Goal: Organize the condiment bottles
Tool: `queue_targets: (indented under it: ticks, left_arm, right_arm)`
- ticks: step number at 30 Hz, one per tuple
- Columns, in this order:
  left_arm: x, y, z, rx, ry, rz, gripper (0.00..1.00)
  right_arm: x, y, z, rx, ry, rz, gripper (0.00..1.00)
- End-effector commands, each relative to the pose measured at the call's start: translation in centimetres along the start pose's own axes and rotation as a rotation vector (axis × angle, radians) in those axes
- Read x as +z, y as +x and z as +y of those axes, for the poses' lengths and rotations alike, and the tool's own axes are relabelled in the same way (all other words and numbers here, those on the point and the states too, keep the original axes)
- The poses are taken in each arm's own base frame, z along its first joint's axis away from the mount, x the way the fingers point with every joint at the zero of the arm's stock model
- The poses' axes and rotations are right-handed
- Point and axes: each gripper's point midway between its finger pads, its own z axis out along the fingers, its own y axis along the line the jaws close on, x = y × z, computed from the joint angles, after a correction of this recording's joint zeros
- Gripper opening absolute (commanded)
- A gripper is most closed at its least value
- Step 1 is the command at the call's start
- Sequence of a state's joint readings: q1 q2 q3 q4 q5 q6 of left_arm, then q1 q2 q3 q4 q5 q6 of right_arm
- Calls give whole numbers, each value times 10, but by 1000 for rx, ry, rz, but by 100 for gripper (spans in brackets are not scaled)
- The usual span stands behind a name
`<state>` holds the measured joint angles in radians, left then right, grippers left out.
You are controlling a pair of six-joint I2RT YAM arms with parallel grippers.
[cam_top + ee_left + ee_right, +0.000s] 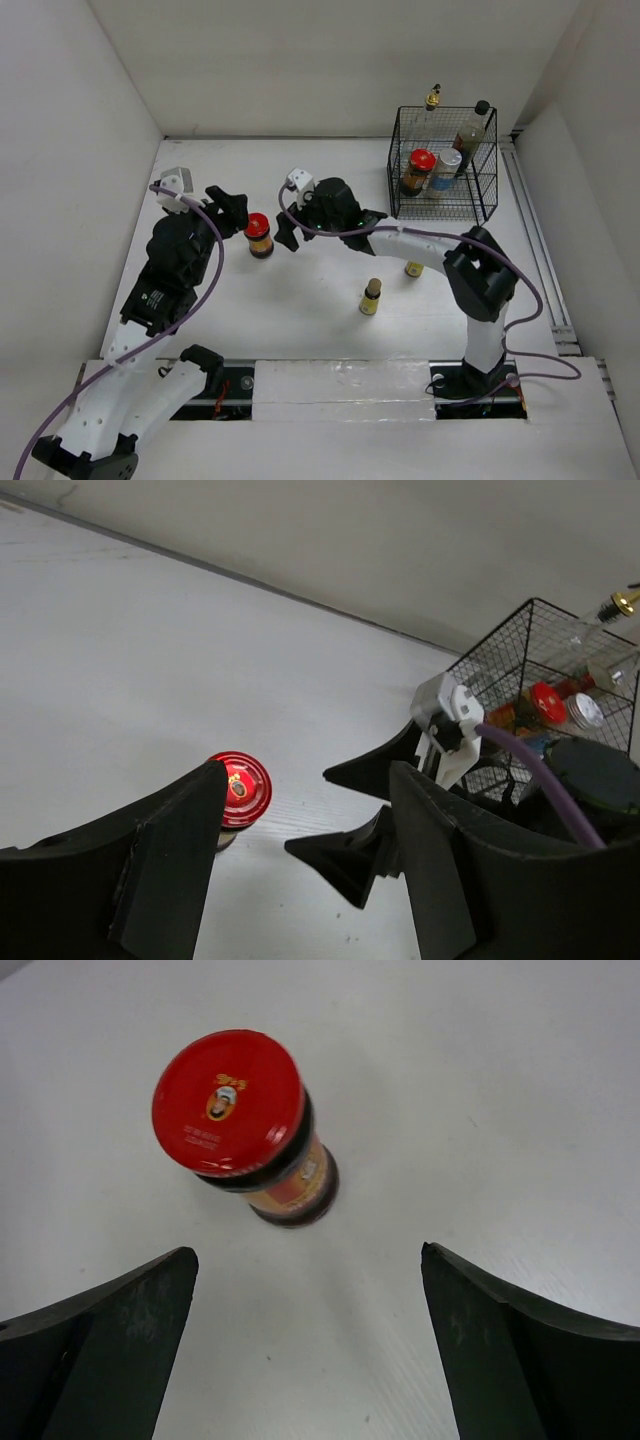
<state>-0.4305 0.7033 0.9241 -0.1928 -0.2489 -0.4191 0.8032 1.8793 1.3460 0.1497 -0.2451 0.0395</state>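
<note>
The right gripper [285, 224], jaws spread wide, faces the red-lidded jar [259, 236], which stands upright on the table [300, 330] at its 9 o'clock, untouched. The left gripper [237, 214], likewise spread, sits at the jar's 10 o'clock.

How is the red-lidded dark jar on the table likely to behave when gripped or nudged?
The red-lidded dark jar looks like rigid glass, probably slick. Upright and narrow, it may tip if pushed high, then roll.
</note>
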Motion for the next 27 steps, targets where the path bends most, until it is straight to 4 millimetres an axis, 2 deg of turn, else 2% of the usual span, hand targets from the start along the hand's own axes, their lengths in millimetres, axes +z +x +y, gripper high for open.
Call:
queue_targets:
  ticks: [1, 3, 4, 12, 13, 14, 17, 18, 19, 20, 21, 23, 24, 26, 27]
  left_arm:
    - [-8, -21, 12, -60, -84, -80, 61]
    - [-10, -23, 15, -75, -96, -103, 66]
    - [-13, -26, 15, -80, -90, -113, 66]
    - [-13, -25, 10, -70, -59, -100, 67]
    - [-13, -24, 8, -69, -51, -96, 67]
    - [-13, -24, 9, -59, -51, -96, 67]
    - [-13, -24, 4, -52, -24, -92, 67]
    - [-10, -22, 4, -49, -28, -84, 67]
    - [-11, -21, 2, -49, -20, -80, 67]
    - [-11, -21, 2, -49, -20, -80, 67]
    - [-11, -20, 1, -49, -11, -75, 67]
    - [-10, -23, 0, -43, -6, -84, 67]
    - [-11, -22, -2, -42, 2, -80, 67]
    - [-8, -18, 0, -37, -6, -64, 67]
    - [-8, -18, 0, -37, -6, -64, 67]
  right_arm:
    - [17, -38, 44, -94, -114, -89, 99]
    - [27, -45, 52, -101, -123, -96, 99]
    - [36, -33, 50, -95, -122, -68, 99]
    - [75, -30, 42, -73, -111, -59, 99]
    - [79, -35, 42, -75, -112, -69, 97]
    - [85, -28, 40, -62, -111, -58, 94]
    - [88, -29, 44, -53, -108, -61, 76]
    - [88, -35, 42, -48, -94, -85, 69]
    - [84, -48, 43, -53, -87, -114, 62]
    - [81, -43, 41, -33, -71, -112, 54]
    - [67, -73, 47, -29, -80, -192, 51]
    - [48, -97, 48, -28, -65, -270, 44]
    - [26, -119, 54, -37, -71, -324, 44]
    - [-4, -151, 50, -41, -62, -413, 43]
    - [-36, -177, 44, -50, -47, -483, 43]
